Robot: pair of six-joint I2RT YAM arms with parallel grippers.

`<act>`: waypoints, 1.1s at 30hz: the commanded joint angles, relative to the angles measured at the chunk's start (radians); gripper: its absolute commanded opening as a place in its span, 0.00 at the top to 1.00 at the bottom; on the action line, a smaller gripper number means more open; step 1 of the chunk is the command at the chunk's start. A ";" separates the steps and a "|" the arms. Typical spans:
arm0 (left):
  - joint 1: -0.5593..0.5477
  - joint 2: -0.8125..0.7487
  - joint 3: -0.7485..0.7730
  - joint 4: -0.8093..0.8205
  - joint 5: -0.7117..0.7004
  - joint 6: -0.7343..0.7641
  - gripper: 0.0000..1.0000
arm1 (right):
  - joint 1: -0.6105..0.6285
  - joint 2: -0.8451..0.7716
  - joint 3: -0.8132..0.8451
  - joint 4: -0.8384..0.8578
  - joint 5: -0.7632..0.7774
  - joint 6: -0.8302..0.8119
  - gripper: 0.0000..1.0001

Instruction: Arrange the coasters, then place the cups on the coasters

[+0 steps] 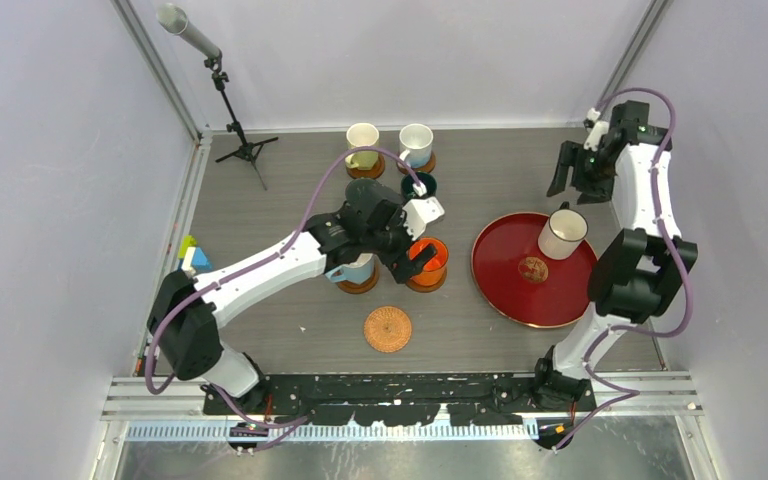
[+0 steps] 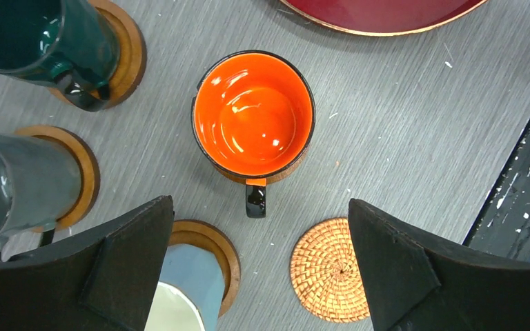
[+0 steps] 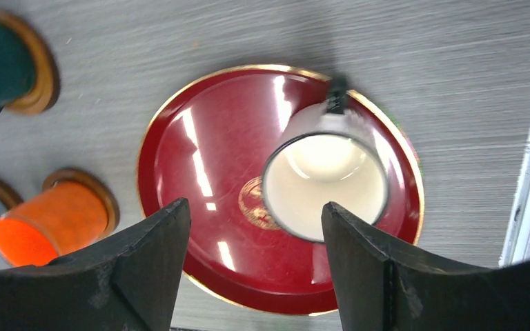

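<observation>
Cream ceramic mug with dark handle (image 3: 324,183), upright on the round red tray (image 3: 200,138) near the table (image 1: 290,200)'s right edge, below the empty, wide-spread right gripper (image 3: 254,210): pinch its wall, centre it on the woven orange-brown coaster (image 1: 388,329); left gripper (image 2: 261,203) likewise wide.

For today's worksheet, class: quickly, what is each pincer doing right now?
Left pincer: open, holding nothing.
Right pincer: open, holding nothing.

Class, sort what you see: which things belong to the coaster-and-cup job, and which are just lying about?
Job: orange mug, cream mug, green mug, yellow mug, woven coaster, wooden coasters.
Lying about: red tray, microphone.
</observation>
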 commanded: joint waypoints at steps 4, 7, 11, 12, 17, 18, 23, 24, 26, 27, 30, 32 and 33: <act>-0.003 -0.064 -0.003 -0.027 -0.001 0.022 0.00 | -0.049 0.188 0.196 -0.056 0.045 0.081 0.25; -0.003 -0.069 -0.004 -0.033 0.001 0.025 0.00 | -0.048 0.260 0.246 -0.060 0.051 0.081 0.25; -0.002 -0.069 0.007 -0.039 0.007 0.019 0.00 | -0.035 0.335 0.286 -0.094 0.039 0.060 0.26; -0.002 -0.068 0.012 -0.040 0.007 0.019 0.00 | -0.029 0.344 0.286 -0.104 0.026 0.051 0.26; -0.002 -0.048 0.036 -0.030 0.016 0.016 0.00 | 0.012 0.347 0.251 -0.148 -0.059 -0.023 0.26; -0.002 -0.044 0.042 -0.027 0.021 0.014 0.00 | 0.020 0.340 0.238 -0.150 -0.065 -0.036 0.26; -0.004 -0.014 0.069 -0.006 0.050 -0.011 0.00 | 0.063 0.299 0.182 -0.162 -0.086 -0.090 0.26; -0.004 -0.003 0.076 -0.001 0.052 -0.011 0.00 | 0.070 0.292 0.171 -0.169 -0.091 -0.098 0.26; -0.004 0.016 0.091 0.005 0.052 -0.012 0.00 | 0.085 0.283 0.148 -0.181 -0.101 -0.116 0.26; -0.004 0.023 0.102 0.008 0.052 -0.012 0.00 | 0.092 0.276 0.135 -0.188 -0.110 -0.125 0.27; -0.004 0.054 0.134 0.015 0.060 -0.010 0.00 | 0.109 0.249 0.079 -0.196 -0.146 -0.152 0.28; -0.004 0.076 0.153 0.025 0.076 -0.011 0.00 | 0.121 0.224 0.036 -0.196 -0.166 -0.164 0.28; -0.004 0.088 0.168 0.028 0.089 -0.011 0.00 | 0.127 0.211 0.017 -0.195 -0.174 -0.167 0.28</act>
